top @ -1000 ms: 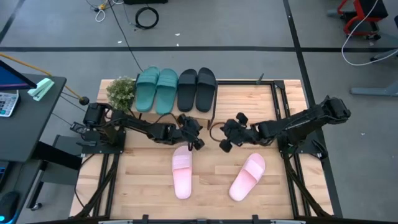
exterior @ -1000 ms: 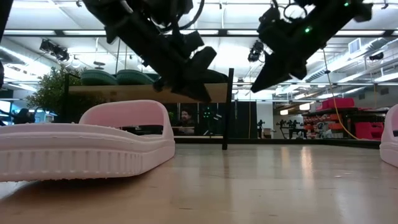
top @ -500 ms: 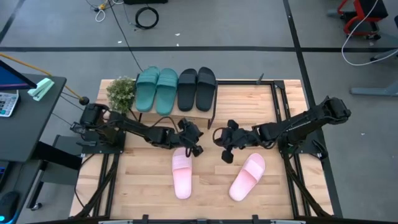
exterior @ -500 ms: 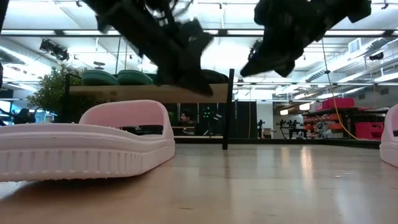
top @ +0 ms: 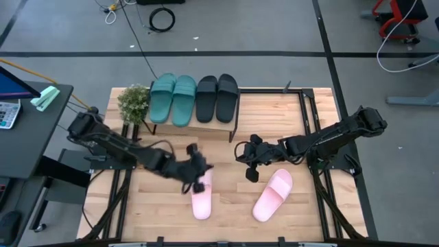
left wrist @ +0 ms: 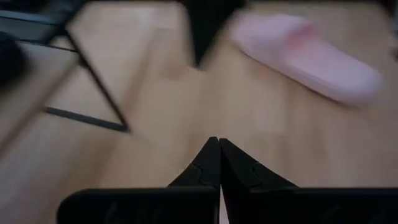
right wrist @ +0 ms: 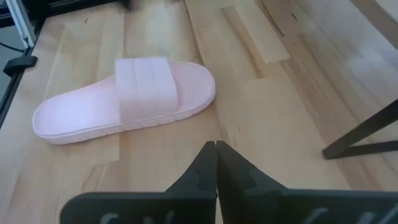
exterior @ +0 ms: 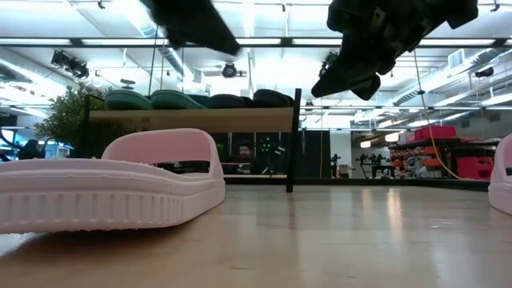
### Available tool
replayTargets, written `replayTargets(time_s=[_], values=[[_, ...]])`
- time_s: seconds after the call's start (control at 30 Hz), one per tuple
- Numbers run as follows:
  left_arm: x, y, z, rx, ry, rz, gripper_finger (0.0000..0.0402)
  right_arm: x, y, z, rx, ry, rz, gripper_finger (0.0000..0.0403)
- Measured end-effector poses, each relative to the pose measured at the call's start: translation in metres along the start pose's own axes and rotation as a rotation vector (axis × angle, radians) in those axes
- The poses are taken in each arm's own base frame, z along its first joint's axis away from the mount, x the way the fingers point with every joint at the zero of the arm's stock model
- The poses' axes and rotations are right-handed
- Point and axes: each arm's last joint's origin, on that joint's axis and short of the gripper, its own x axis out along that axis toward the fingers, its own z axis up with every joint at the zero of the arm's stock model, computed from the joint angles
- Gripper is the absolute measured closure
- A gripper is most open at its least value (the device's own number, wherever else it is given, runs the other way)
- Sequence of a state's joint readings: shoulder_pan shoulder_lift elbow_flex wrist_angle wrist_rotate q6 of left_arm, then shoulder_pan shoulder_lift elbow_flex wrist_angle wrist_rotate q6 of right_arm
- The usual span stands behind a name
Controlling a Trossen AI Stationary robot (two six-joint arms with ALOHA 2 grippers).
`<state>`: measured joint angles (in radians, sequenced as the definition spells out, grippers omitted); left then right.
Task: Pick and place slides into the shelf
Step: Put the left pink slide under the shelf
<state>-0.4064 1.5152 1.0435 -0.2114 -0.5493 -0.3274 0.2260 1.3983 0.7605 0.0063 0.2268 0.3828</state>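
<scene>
While the right claw [top: 248, 167] hangs pinched empty, left claw [top: 194, 180], likewise pinched empty, now nearer over a pink slide [top: 200, 196].

I count six slides: two teal slides [top: 172, 99] and two black slides [top: 217, 97] on the one shelf [top: 199, 125], and two pink ones on my table [top: 315, 213], the left pink slide [top: 201, 196] and the right pink slide [top: 272, 195]. One potted plant [top: 134, 102] stands beside the shelf.
</scene>
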Motion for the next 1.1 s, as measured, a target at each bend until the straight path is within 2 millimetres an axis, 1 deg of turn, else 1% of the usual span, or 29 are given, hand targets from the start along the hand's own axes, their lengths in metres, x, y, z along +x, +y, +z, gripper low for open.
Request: replayTargets(time_s=[0.17,0.3,0.37,0.47,0.53,0.63,0.83,0.97,1.1], values=[[-0.023,-0.028,-0.008,0.002,0.035,-0.174,0.0398,0.0,0.0,-0.001,-0.022,0.009,-0.003,0.0402],[-0.04,-0.048,-0.006,0.013,0.034,-0.295,0.0382,0.0,-0.001,-0.001,-0.028,0.011,-0.004,0.0402],[-0.044,-0.053,-0.011,0.044,0.059,-0.31,0.0369,0.0,-0.001,-0.001,-0.028,0.01,-0.004,0.0402],[-0.046,-0.052,-0.019,0.087,0.12,-0.288,0.0343,0.0,0.0,-0.001,-0.025,0.01,-0.004,0.0402],[-0.045,-0.048,-0.025,0.101,0.18,-0.245,0.0321,0.0,0.0,0.0,-0.028,0.01,-0.004,0.0402],[-0.038,-0.045,-0.031,0.104,0.231,-0.196,0.0285,-0.001,0.002,0.005,-0.028,-0.004,0.002,0.0402],[-0.021,-0.053,-0.045,0.159,0.277,-0.176,0.0225,-0.003,0.005,0.015,-0.084,-0.031,0.011,0.0402],[-0.007,-0.058,-0.056,0.183,0.318,-0.15,0.0205,-0.004,0.005,0.016,-0.089,-0.032,0.011,0.0402],[0.01,-0.059,-0.068,0.205,0.35,-0.091,0.0202,-0.004,0.005,0.016,-0.09,-0.029,0.01,0.0402]])
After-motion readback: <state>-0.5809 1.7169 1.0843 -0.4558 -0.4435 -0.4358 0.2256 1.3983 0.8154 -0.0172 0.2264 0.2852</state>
